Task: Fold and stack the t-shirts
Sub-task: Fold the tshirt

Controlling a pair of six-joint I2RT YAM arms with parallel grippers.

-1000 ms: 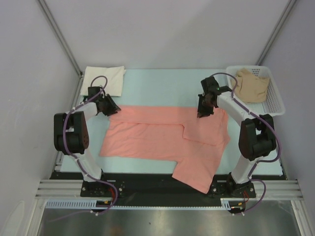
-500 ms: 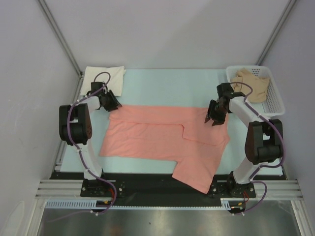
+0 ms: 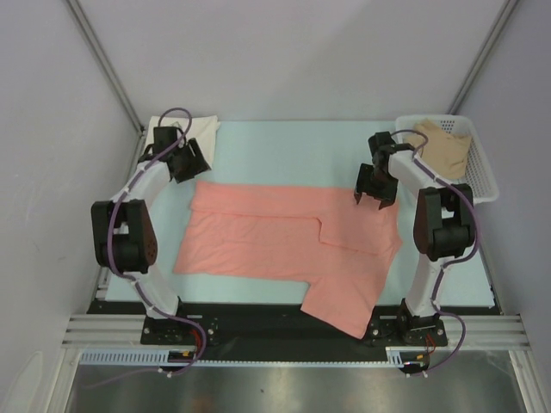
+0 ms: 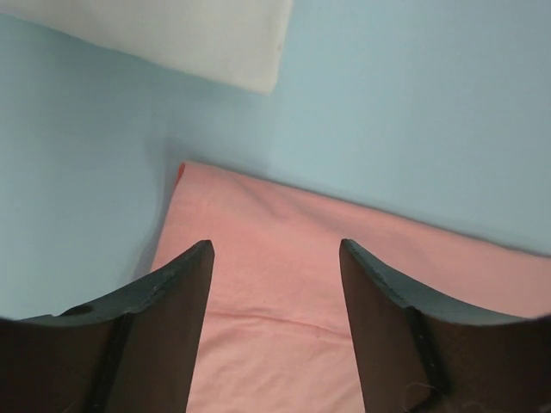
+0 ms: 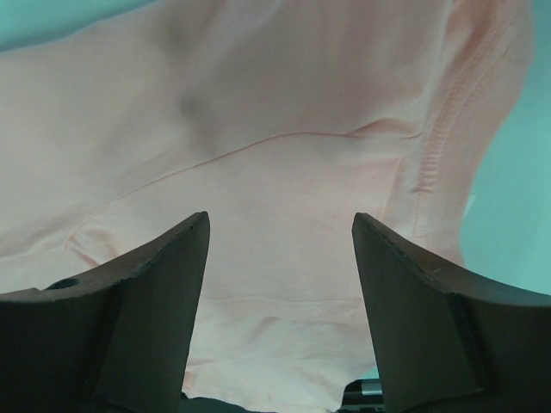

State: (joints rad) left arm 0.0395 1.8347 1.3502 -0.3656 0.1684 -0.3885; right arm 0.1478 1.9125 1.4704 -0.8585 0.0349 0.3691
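The salmon-pink t-shirt point(image 3: 284, 237) lies spread flat across the table, with one sleeve hanging toward the near edge. My left gripper point(image 3: 191, 165) hovers open just beyond the shirt's far left corner, and in its wrist view the gripper point(image 4: 275, 249) has the pink cloth's corner and bare table below it. Over the far right corner, my right gripper point(image 3: 374, 194) is also open and empty point(image 5: 280, 219), above the pink cloth point(image 5: 284, 129). A folded cream-white t-shirt point(image 3: 182, 136) sits at the back left. A tan-beige t-shirt point(image 3: 443, 151) lies in the basket.
A white mesh basket point(image 3: 484, 182) stands at the back right corner beside the right arm. The folded cream-white shirt point(image 4: 172, 34) lies just past the left gripper. Bare light-blue table point(image 3: 284, 151) stretches behind the pink shirt.
Both grippers have opened and let go of the pink shirt's far edge, which now lies flat. The left gripper has pulled back toward the cream-white shirt; the right has lowered slightly.
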